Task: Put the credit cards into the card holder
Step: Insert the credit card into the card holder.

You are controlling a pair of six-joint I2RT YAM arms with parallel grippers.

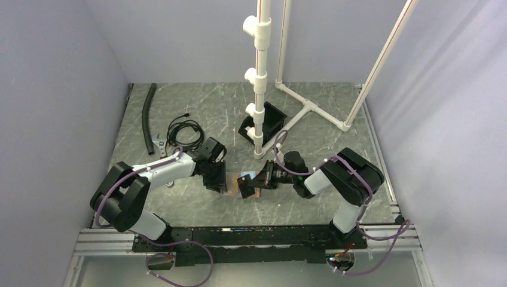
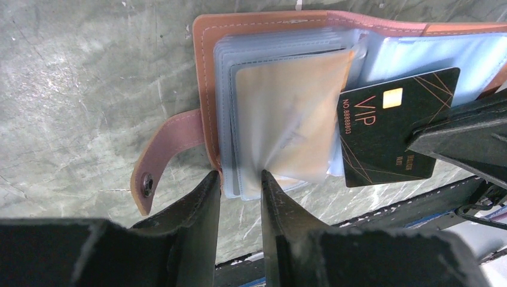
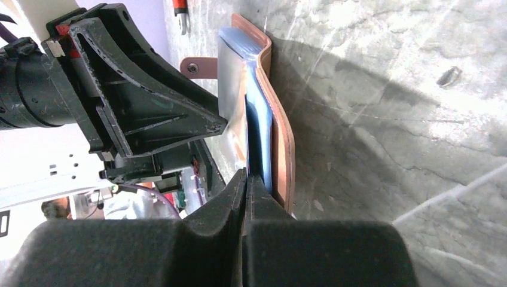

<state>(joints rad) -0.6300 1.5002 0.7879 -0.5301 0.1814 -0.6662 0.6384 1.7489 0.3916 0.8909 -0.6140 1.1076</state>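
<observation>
Tan leather card holder [image 2: 206, 72] lies open on my counter [image 2: 78, 89], left tool [image 2: 240, 179] half-closed pinching its sleeves, right tool [image 2: 418, 139] clamped on a black card [image 2: 382, 128] at the sleeves.

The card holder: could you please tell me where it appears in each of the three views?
Top external: the card holder lies open at table centre, between the two end effectors.
Left wrist: it fills the upper middle, sleeves fanned, a black VIP card at its right.
Right wrist: seen edge-on, upper centre.
Shared landmark: the snap tab, also in the right wrist view; too small to tell from above.
</observation>
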